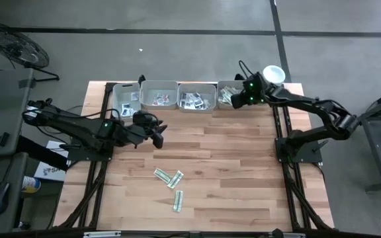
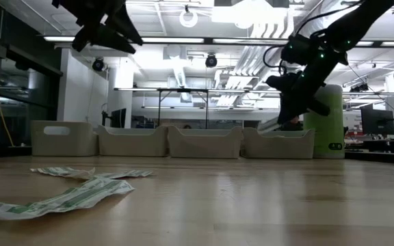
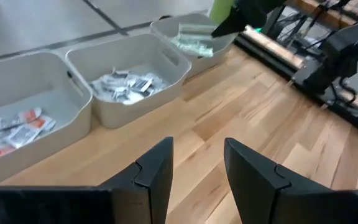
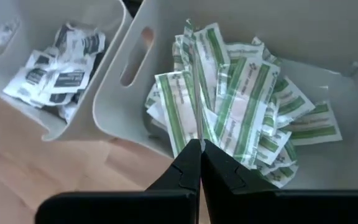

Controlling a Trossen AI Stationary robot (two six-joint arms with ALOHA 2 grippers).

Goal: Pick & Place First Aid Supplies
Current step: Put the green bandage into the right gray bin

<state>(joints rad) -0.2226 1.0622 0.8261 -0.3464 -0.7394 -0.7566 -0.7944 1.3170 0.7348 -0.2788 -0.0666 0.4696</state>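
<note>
- Right gripper (image 4: 200, 163) is up over the far-right grey tray (image 1: 225, 86), fingers pinched tight on a green-white strip (image 4: 197, 93) that stands up between them, right above the pile of matching strips (image 4: 260, 118) in that tray.
- Next tray along (image 4: 114, 74) has the squarish white sachets with dark marks (image 4: 61, 65) heaped in it.
- Left gripper (image 3: 197, 171) hangs above the bare wood near the trays on the left side, fingers parted and nothing between them.
- From its wrist camera you can see another tray (image 3: 17, 93) with white and orange sachets (image 3: 20, 129) in it.
- Loose green-white strips (image 1: 169, 178) lie out on the table (image 1: 243, 172), well apart from the trays, a few in a little cluster and one (image 1: 178, 201) a bit nearer the front edge.
- Tall pale green tub (image 2: 328, 123) stands just beside the far-right tray.
</note>
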